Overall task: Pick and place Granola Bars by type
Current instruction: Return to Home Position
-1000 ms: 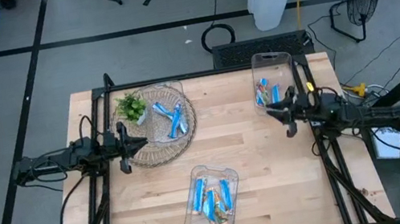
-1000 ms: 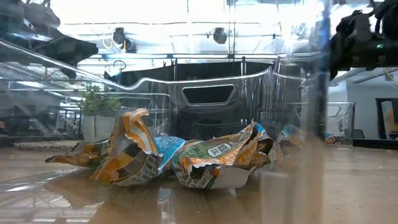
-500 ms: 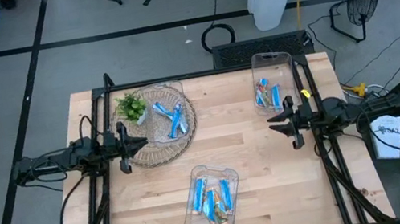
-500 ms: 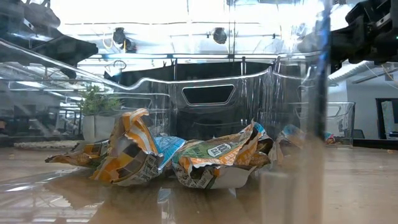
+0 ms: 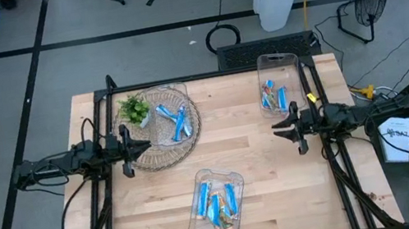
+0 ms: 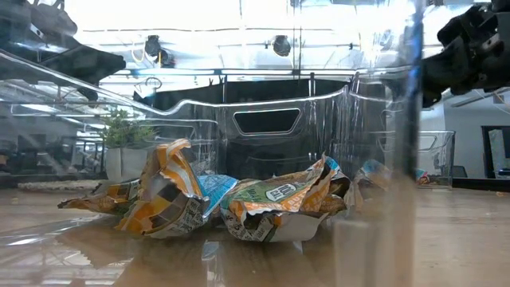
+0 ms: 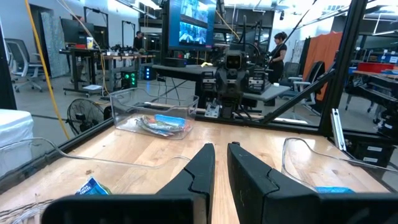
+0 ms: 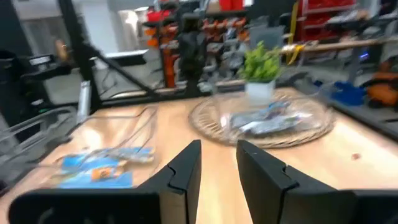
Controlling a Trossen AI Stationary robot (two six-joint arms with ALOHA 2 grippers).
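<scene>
Left gripper: fingers almost together, only a sliver of gap, nothing held. It hangs over the left edge of the round wicker basket at table's left.

Right gripper: fingers a narrow gap apart, nothing held. It hangs above bare table just off the near end of the far-right clear bin. The two grippers face each other, well apart across the table.

Containers, high view:
- Wicker basket: small green plant in a white pot on its far-left part; a few blue-and-white granola bars in a loose cluster beside the plant, toward the basket's right half.
- Far-right clear bin: several blue-wrapped bars bunched at its near end; far end bare.
- Near-centre clear bin, set slightly askew: several blue bars side by side, some orange-tan showing among them.

Low view: looks through the wall of the near-centre bin; the wrappers inside lie crumpled in a heap, orange-tan and blue mixed. Exact count cannot be told.

Left wrist view: the far-right bin stands across the table with its bars piled low inside. A person stands in the room behind.
</scene>
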